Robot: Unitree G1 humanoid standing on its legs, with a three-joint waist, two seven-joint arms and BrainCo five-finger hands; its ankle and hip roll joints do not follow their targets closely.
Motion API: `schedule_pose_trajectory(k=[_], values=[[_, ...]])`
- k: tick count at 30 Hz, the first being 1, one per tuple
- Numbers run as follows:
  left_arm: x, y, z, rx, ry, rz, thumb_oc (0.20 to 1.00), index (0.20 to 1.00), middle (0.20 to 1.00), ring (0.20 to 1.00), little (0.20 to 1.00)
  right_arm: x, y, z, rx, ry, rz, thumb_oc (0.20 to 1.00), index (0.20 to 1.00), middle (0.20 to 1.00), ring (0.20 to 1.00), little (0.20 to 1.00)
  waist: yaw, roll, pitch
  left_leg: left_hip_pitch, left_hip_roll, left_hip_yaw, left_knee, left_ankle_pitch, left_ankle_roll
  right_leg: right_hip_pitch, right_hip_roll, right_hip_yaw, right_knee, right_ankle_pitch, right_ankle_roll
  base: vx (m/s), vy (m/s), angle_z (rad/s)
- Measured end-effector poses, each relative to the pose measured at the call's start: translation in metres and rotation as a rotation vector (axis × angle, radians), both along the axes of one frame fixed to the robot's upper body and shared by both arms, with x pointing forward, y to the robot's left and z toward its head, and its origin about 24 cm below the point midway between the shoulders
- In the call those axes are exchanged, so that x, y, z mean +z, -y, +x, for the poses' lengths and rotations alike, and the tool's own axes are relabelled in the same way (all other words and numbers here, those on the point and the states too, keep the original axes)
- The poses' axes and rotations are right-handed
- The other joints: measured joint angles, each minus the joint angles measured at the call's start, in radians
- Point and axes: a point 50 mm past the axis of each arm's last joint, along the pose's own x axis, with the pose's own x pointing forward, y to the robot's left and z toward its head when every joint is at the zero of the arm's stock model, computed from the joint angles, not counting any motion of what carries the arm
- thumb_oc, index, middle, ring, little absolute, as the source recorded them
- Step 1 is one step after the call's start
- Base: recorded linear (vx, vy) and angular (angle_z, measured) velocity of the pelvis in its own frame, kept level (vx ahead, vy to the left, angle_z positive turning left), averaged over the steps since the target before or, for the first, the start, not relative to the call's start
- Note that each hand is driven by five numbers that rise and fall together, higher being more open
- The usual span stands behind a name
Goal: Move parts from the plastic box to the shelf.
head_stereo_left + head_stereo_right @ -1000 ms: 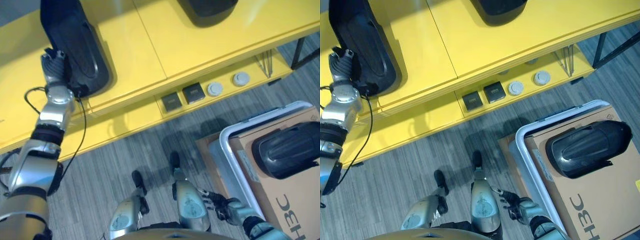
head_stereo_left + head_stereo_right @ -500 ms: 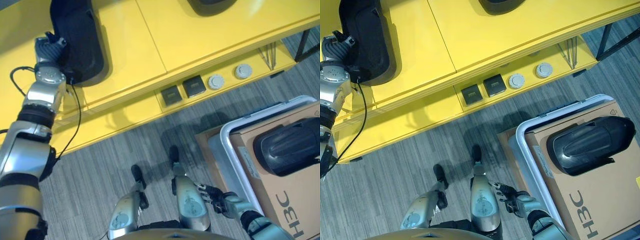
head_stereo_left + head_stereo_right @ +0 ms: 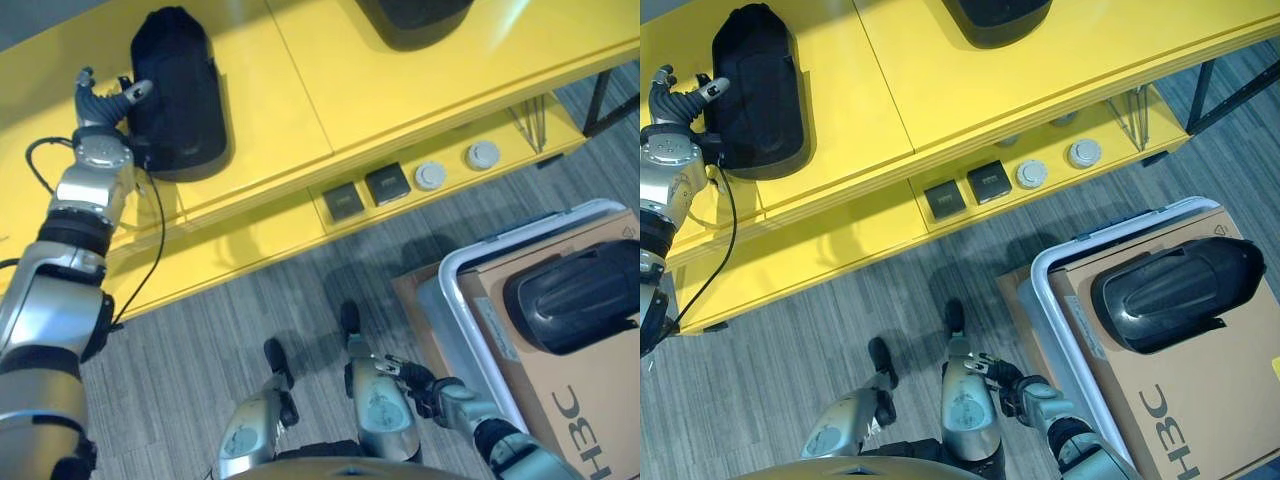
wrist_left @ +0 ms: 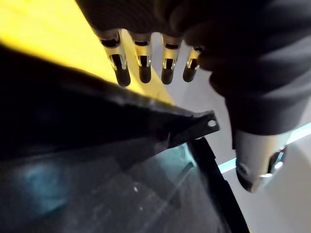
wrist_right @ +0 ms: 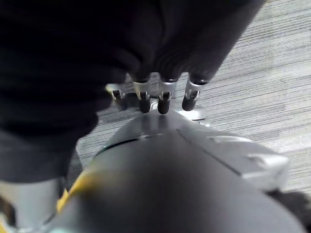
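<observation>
Left hand (image 3: pixel 103 100) has just let go: half a second ago it was pressed up against the black part (image 3: pixel 178 92), and now its fingers are spread loose right beside it while the part lies flat on the yellow shelf (image 3: pixel 300 80) on its own. So I'd call that one delivered. One more black part (image 3: pixel 578 297) is waiting on the cardboard in the plastic box (image 3: pixel 452 290), and the right hand (image 3: pixel 418 385) hangs low with relaxed fingers, holding nothing.
</observation>
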Motion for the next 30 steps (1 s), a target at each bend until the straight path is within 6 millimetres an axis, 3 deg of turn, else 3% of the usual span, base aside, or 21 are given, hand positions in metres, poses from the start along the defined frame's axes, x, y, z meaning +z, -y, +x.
schedule_pose_trajectory(k=[5, 10, 12, 14, 17, 20, 25, 26, 30], values=[[0.011, 0.017, -0.001, -0.082, 0.083, -0.043, 1.0, 1.0, 1.0, 1.0, 1.0, -0.004, 0.002, -0.005, -0.006, -0.016, -0.016, 1.0, 1.0, 1.0, 1.0, 1.0, 0.006, 0.0, -0.006, 0.05, 0.006, -0.013, 0.0, 0.0, 0.001, 0.056, 0.001, -0.012, 0.0, -0.001, -0.008, 0.0, -0.029, 0.05], [0.018, 0.024, -0.011, -0.166, 0.229, -0.058, 1.0, 1.0, 1.0, 1.0, 1.0, -0.012, -0.003, -0.02, -0.037, 0.002, -0.004, 1.0, 1.0, 1.0, 1.0, 1.0, 0.031, 0.003, -0.111, 0.099, 0.014, -0.019, 0.0, -0.01, -0.005, 0.109, 0.007, -0.031, 0.0, -0.025, -0.013, -0.01, -0.006, 0.03], [0.02, 0.027, -0.017, -0.224, 0.301, -0.049, 0.219, 0.219, 0.219, 0.219, 0.219, -0.018, -0.005, -0.034, -0.061, -0.029, -0.007, 1.0, 1.0, 1.0, 1.0, 1.0, 0.039, 0.003, -0.185, 0.118, 0.015, -0.017, 0.0, -0.019, -0.006, 0.128, 0.006, -0.03, -0.006, -0.036, -0.007, 0.0, 0.0, 0.0], [0.019, 0.034, -0.024, -0.299, 0.334, -0.042, 0.2, 0.2, 0.2, 0.2, 0.2, -0.02, -0.005, -0.037, -0.07, -0.045, -0.013, 1.0, 1.0, 1.0, 1.0, 1.0, 0.05, 0.004, -0.223, 0.133, 0.015, -0.014, 0.0, -0.03, -0.004, 0.143, 0.003, -0.036, -0.007, -0.051, -0.004, 0.02, -0.008, -0.01], [-0.008, 0.049, -0.055, -0.478, 0.392, -0.074, 0.2, 0.2, 0.2, 0.2, 0.2, -0.029, -0.002, -0.053, -0.12, -0.106, -0.043, 1.0, 1.0, 1.0, 1.0, 1.0, 0.063, 0.004, -0.297, 0.153, 0.015, -0.013, -0.001, -0.056, -0.003, 0.168, -0.001, -0.049, -0.007, -0.072, 0.006, 0.02, -0.016, -0.01], [-0.084, 0.073, -0.085, -0.568, 0.285, -0.244, 0.2, 0.2, 0.2, 0.2, 0.2, -0.041, 0.005, -0.085, -0.146, -0.227, -0.093, 1.0, 1.0, 1.0, 1.0, 1.0, 0.108, -0.002, -0.362, 0.175, 0.016, -0.02, -0.001, -0.063, 0.001, 0.189, -0.002, -0.056, -0.007, -0.077, 0.007, 0.03, -0.032, 0.08], [-0.18, 0.073, -0.13, -0.465, -0.019, -0.285, 0.2, 0.2, 0.2, 0.2, 0.2, -0.05, 0.0, -0.109, -0.254, -0.316, -0.081, 1.0, 1.0, 1.0, 1.0, 1.0, 0.163, -0.061, -0.354, 0.174, 0.017, -0.04, -0.001, -0.063, 0.003, 0.198, -0.003, -0.072, -0.007, -0.078, 0.008, 0.0, -0.023, 0.12], [-0.188, 0.069, -0.135, -0.453, -0.069, -0.262, 0.2, 0.2, 0.2, 0.2, 0.2, -0.052, -0.002, -0.113, -0.271, -0.331, -0.072, 1.0, 1.0, 1.0, 1.0, 1.0, 0.18, -0.086, -0.351, 0.163, 0.017, -0.047, 0.0, -0.055, 0.008, 0.188, -0.005, -0.081, -0.007, -0.078, 0.008, 0.0, -0.003, 0.29], [-0.186, 0.066, -0.137, -0.496, -0.095, -0.152, 0.2, 0.2, 0.2, 0.2, 0.2, -0.054, 0.0, -0.124, -0.24, -0.356, -0.116, 1.0, 1.0, 1.0, 1.0, 1.0, 0.193, -0.088, -0.352, 0.156, 0.012, -0.049, -0.001, -0.047, 0.014, 0.197, -0.014, -0.085, -0.007, -0.077, 0.01, 0.01, 0.002, 0.07]])
